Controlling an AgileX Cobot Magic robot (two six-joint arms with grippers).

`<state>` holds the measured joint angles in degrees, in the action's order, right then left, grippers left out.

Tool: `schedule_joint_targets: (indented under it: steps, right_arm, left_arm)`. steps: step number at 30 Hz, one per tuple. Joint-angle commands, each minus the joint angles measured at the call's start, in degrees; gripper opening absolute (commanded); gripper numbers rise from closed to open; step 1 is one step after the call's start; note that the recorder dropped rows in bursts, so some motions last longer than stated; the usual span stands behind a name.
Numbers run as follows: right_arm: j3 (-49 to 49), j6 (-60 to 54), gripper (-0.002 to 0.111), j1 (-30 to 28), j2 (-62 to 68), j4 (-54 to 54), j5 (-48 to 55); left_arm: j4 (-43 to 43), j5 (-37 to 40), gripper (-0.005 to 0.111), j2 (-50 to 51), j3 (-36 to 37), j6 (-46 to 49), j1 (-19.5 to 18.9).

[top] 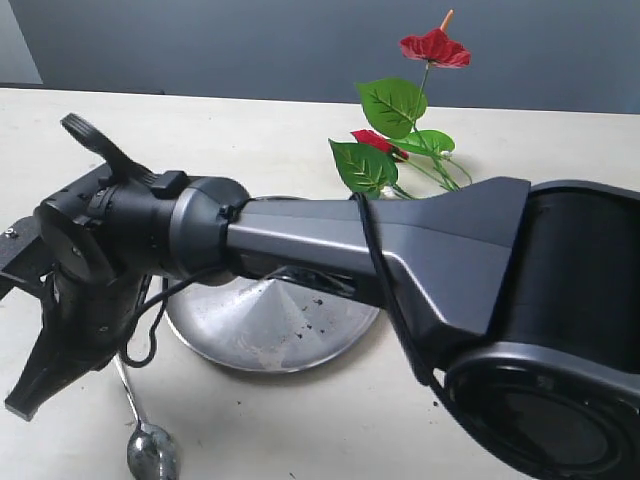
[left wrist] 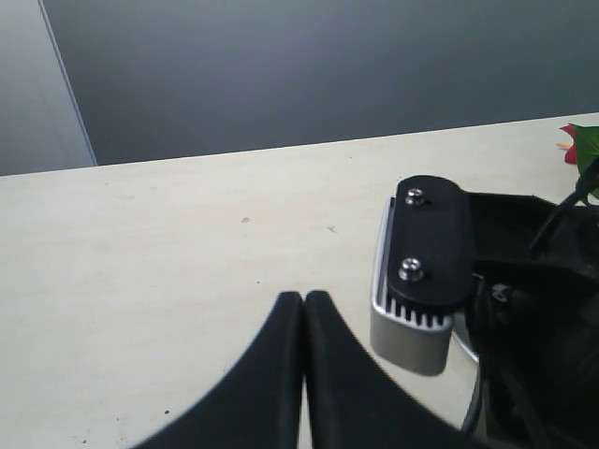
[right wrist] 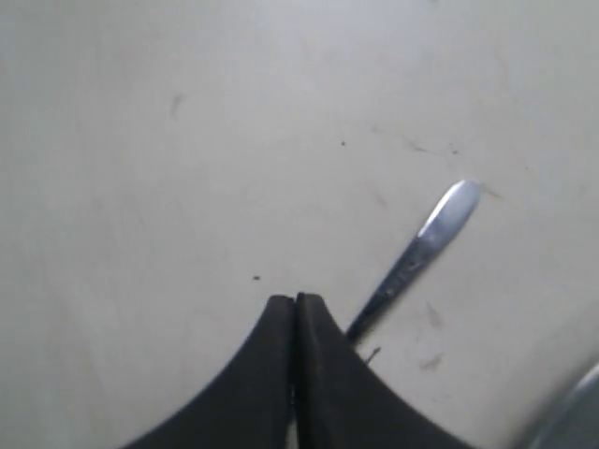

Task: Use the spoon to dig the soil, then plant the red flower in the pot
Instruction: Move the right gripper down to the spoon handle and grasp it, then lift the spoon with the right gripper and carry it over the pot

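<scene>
No readable markings in any view

We find no text, label, brand, number or sign that can be read on anything shown, from the exterior camera or from either wrist camera; every visible surface is plain.

The right arm [top: 400,250] is stretched across the exterior view to its left side, with its hand [right wrist: 295,304] pressed closed, fingertips touching and empty. The left hand [left wrist: 304,301] is likewise closed on nothing.
</scene>
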<state>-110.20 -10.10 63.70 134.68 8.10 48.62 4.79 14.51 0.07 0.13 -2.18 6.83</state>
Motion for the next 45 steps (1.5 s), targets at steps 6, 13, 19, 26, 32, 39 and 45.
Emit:
schedule_joint_targets:
  steps: [6,13,19,26,32,39,45]
  right_arm:
    - [0.14,-0.09,0.046,-2.37,-0.17,0.03,0.12]
    - [0.14,-0.09,0.042,-2.37,-0.09,0.03,-2.08]
    - [0.14,-0.09,0.042,-2.37,1.1,0.51,-2.05]
    - [0.14,-0.09,0.042,-2.37,3.83,1.6,-0.16]
    - [0.14,-0.09,0.042,-2.37,4.62,1.6,0.56]
    - [0.14,-0.3,0.005,-1.46,4.99,2.46,1.09]
    - [0.14,-0.3,-0.001,-1.3,4.87,4.47,0.72]
  left_arm:
    - [0.03,-0.79,0.001,-0.07,-0.13,-0.25,0.31]
    - [0.03,-0.79,0.001,-0.07,-0.13,-0.25,0.31]
    - [0.03,-0.79,0.001,-0.07,-0.13,-0.25,0.31]
    - [0.03,-0.79,0.001,-0.07,-0.13,-0.25,0.31]
    - [0.03,-0.79,0.001,-0.07,-0.13,-0.25,0.31]
    - [0.03,-0.79,0.001,-0.07,-0.13,-0.25,0.31]
    - [0.03,-0.79,0.001,-0.07,-0.13,-0.25,0.31]
